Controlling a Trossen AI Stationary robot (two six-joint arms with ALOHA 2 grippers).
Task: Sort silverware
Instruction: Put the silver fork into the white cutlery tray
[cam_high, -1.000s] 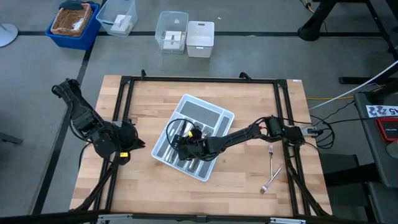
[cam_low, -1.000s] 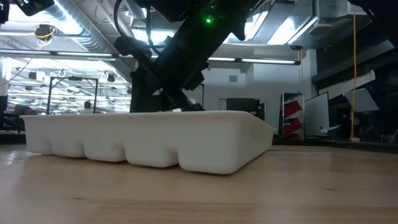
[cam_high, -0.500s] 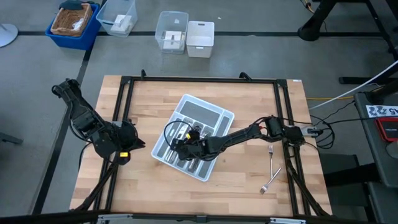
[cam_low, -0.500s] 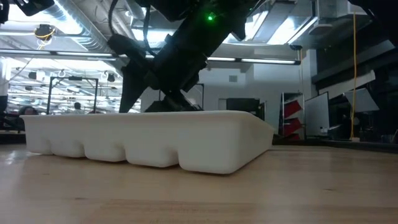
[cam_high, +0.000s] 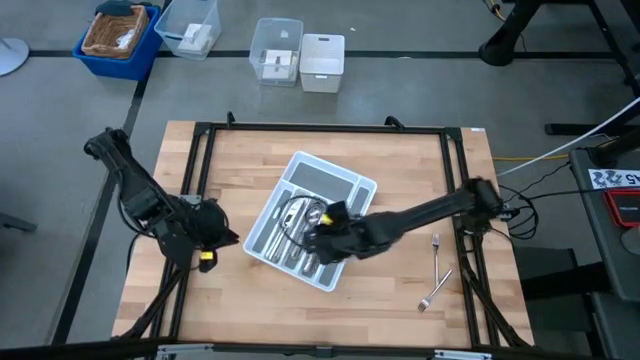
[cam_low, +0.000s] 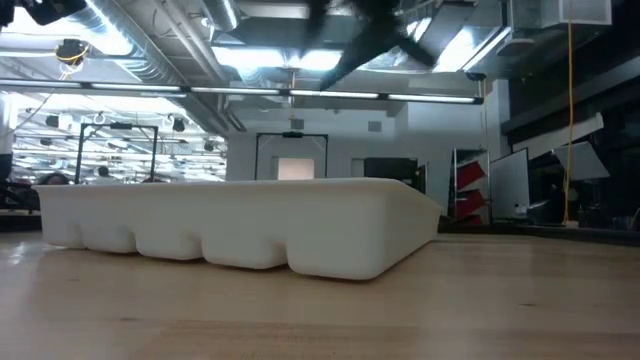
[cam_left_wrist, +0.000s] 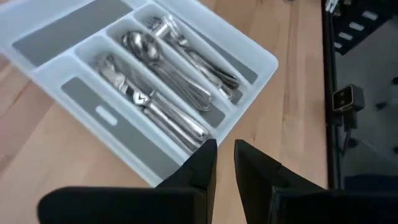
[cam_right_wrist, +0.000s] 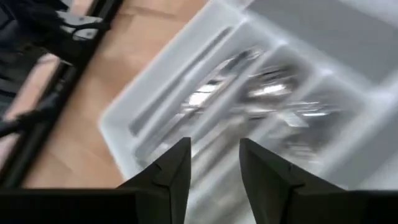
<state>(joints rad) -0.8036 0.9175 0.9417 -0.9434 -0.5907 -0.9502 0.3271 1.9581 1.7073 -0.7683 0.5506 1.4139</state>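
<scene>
High view: the right tool (cam_high: 318, 240) hangs over the cutlery tray (cam_high: 350, 182), mid-bench; two forks (cam_high: 436, 270) lie well right of the tray. Low view: only the tray's wall. Left wrist: sorted silverware (cam_left_wrist: 168, 68) in the tray; the left tool (cam_left_wrist: 224, 163) — narrowly parted, empty. Right wrist: fingers (cam_right_wrist: 171, 168) spread, apparently empty.

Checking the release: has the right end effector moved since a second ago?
Yes. The right end effector has shifted toward the tray's near right edge, and risen.
</scene>
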